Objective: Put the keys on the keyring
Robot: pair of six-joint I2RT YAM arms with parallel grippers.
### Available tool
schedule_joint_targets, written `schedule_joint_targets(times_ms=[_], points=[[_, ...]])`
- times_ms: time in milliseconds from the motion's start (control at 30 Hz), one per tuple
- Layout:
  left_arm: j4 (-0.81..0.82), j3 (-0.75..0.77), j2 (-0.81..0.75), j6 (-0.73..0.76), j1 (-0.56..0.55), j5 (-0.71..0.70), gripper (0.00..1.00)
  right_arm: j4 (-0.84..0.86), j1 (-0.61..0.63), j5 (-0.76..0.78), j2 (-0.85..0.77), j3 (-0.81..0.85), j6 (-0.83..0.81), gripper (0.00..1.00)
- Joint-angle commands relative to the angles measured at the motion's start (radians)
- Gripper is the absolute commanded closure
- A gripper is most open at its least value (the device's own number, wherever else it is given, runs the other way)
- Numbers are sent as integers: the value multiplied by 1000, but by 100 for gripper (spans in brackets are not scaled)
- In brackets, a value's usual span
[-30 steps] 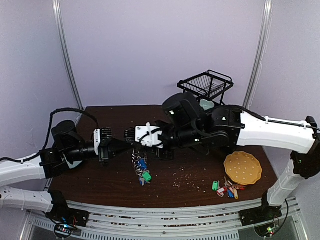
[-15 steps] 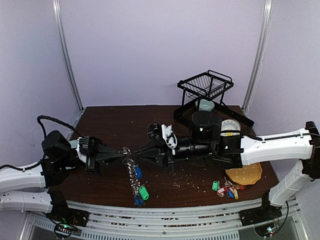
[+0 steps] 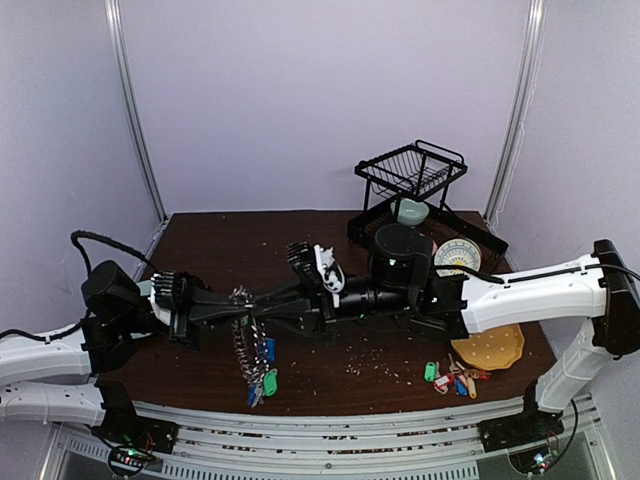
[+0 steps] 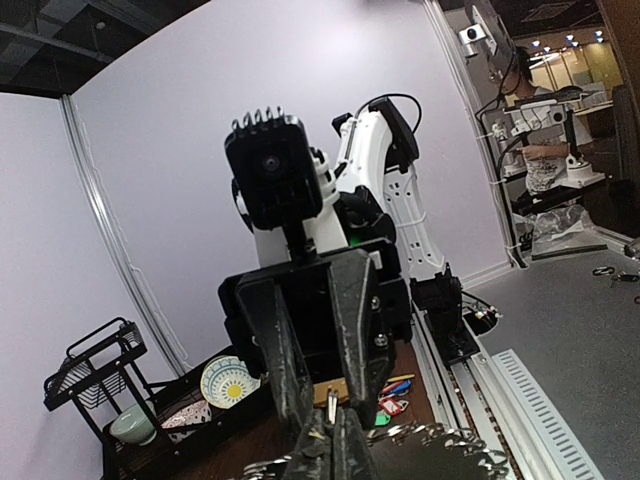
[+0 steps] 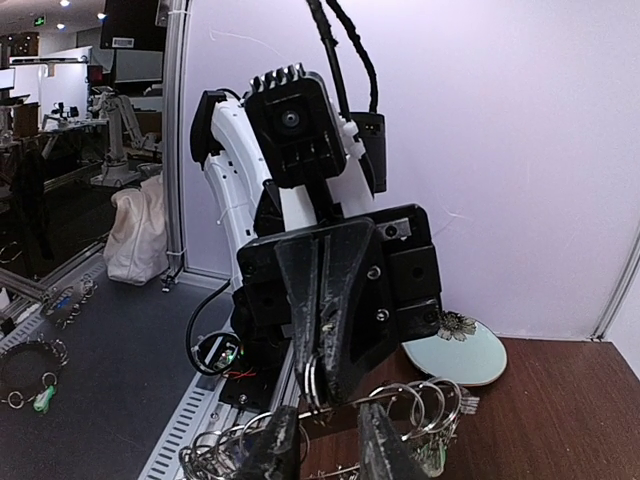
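Now your left end effector (image 3: 238,300) clamps the keyring (image 3: 243,335); your right end effector (image 3: 260,305), at its three o'clock, stands narrowly parted, keys (image 3: 268,380) dangling below.

On the dark brown wooden table (image 3: 220,240), a black wire dish rack (image 3: 412,170) stands over a pale green cup (image 3: 412,210), with a round patterned plate (image 3: 458,254) beside it and a yellow perforated disc (image 3: 495,350) nearer.

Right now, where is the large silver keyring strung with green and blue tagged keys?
Top external view: the keyring hangs left of centre over the dark wooden table, pinched by the left end effector, facing the right end effector.
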Motion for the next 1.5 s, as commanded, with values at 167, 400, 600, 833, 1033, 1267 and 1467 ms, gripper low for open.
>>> schedule_joint_targets(times_ms=[167, 400, 600, 833, 1033, 1267, 1467], points=[[66, 19, -18, 1, 3, -10, 100, 3, 17, -22, 10, 48, -21, 100], [-37, 49, -17, 42, 3, -111, 99, -352, 18, 94, -54, 122, -205, 100], [-278, 149, 43, 155, 2, -244, 80, -892, 18, 289, -38, 391, -327, 100], [-272, 152, 80, 144, 0, -229, 74, -1124, 30, 407, 19, 562, -346, 100], [-264, 160, 96, 126, 0, -203, 74, -1174, 57, 445, 47, 628, -364, 100], [-249, 154, 116, 110, -5, -143, 80, -1146, 64, 451, 59, 638, -359, 100], [-288, 162, 133, 140, -6, -66, 70, -1131, 64, 476, 58, 636, -357, 100]])
